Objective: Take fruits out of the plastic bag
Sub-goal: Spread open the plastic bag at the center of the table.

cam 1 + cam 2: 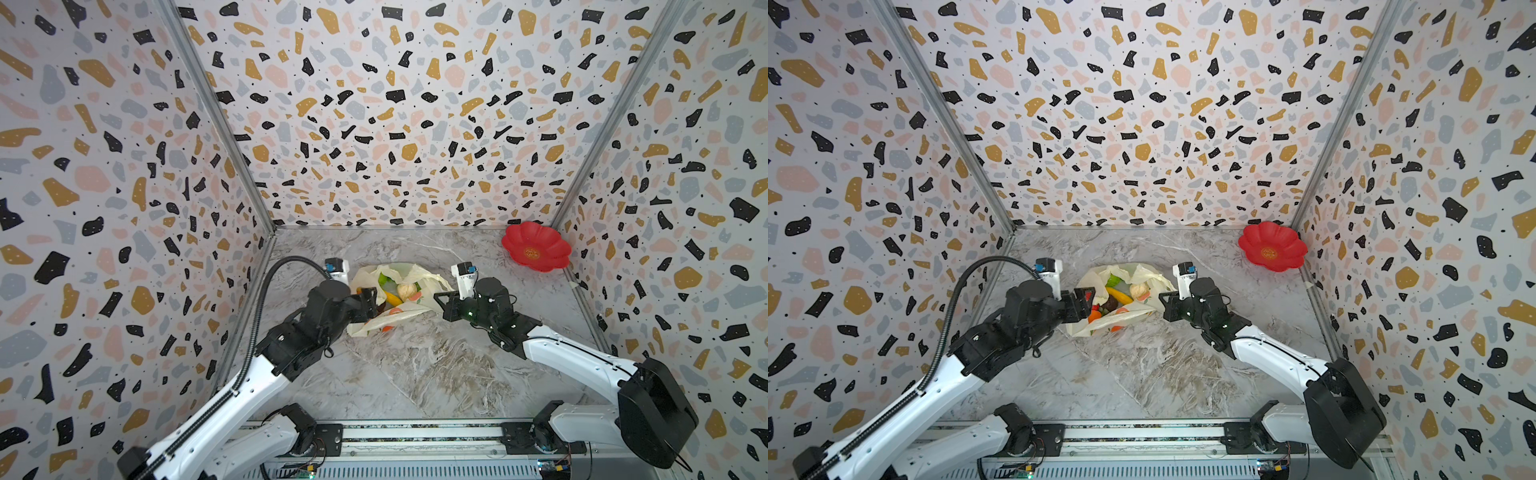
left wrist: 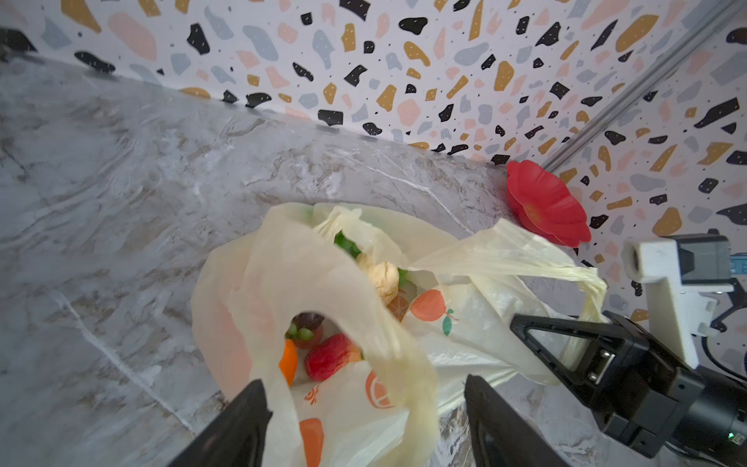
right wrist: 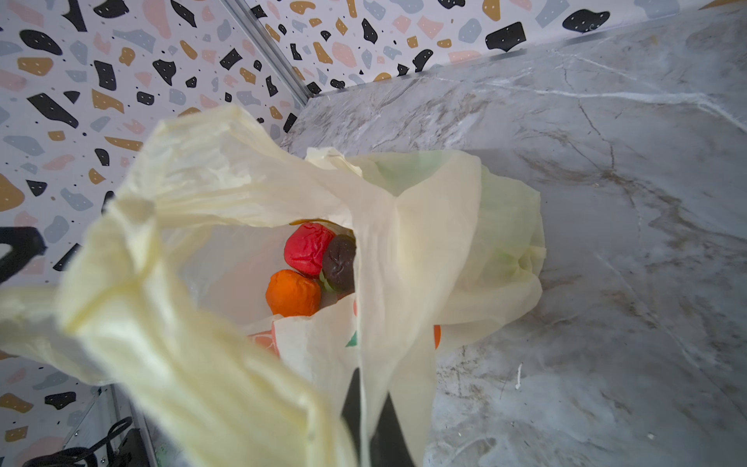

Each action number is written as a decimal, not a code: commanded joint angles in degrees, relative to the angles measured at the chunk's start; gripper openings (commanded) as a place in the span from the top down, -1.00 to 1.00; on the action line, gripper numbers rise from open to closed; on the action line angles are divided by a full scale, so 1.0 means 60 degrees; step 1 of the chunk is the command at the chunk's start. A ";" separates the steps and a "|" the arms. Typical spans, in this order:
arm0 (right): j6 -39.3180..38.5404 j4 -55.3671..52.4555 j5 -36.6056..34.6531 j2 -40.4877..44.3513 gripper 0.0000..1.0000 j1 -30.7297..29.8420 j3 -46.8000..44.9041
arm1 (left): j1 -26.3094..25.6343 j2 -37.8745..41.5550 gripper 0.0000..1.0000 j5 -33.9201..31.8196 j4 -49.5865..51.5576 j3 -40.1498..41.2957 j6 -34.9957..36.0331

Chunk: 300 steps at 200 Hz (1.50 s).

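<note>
We see the plastic bag lying on the marble table between the two grippers, its mouth gaping. The left gripper has its fingers spread wide. They stand either side of one loop handle without pinching it. The right gripper is clamped on the other loop handle, which stretches toward it. Inside the bag, an orange, a bumpy red fruit and a dark brown one touch each other. A cream knobbly one sits deeper in.
</note>
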State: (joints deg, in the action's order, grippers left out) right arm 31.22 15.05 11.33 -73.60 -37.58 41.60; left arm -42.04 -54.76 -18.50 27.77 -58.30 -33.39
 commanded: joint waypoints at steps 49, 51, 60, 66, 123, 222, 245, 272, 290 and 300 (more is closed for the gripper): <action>-0.0247 -0.0005 -0.0089 0.0131 1.00 0.0014 0.0378 | -0.2847 -0.1470 -0.39 -0.2042 0.0638 -0.2201 0.0078; -0.0251 -0.0022 -0.0099 0.0136 1.00 0.0018 0.0383 | -0.2869 -0.1531 -0.38 -0.1904 0.0611 -0.2158 0.0055; -0.0267 -0.0034 -0.0107 0.0159 1.00 0.0035 0.0376 | -0.2934 -0.1789 -0.33 -0.1399 0.0475 -0.1885 -0.0090; -0.0275 -0.0052 -0.0116 0.0197 1.00 0.0046 0.0364 | -0.2966 -0.1915 -0.29 -0.1169 0.0363 -0.1666 -0.0199; -0.0311 -0.0090 -0.0147 0.0439 1.00 0.0068 0.0178 | -0.2983 -0.2941 -0.18 -0.0588 -0.0339 -0.0380 -0.0587; -0.0472 -0.0455 -0.0375 0.1034 1.00 0.0044 -0.0523 | -0.0074 -0.2281 -0.10 -0.1772 -0.0995 0.1782 -0.0842; -0.0511 -0.0457 -0.0532 0.1065 1.00 -0.0136 -0.0865 | 0.0609 -0.1736 -0.25 -0.1499 -0.1436 0.2257 -0.0998; -0.0515 -0.0434 -0.0767 0.1032 1.00 -0.0633 -0.1150 | 0.1089 -0.1768 -0.42 -0.0742 -0.2000 0.2649 -0.1110; -0.0462 -0.0437 -0.0932 0.1073 1.00 -0.0921 -0.1274 | 0.1404 -0.1761 -0.49 -0.0453 -0.2230 0.2937 -0.1327; -0.0403 -0.0394 -0.0980 0.1119 1.00 -0.0997 -0.1370 | 0.1489 -0.1658 -0.55 -0.0575 -0.2228 0.3040 -0.1404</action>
State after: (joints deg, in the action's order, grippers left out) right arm 28.93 13.39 7.40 -68.77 -42.06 34.09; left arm -34.68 -65.30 -23.62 17.41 -42.13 -39.94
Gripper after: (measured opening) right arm 0.041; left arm 0.745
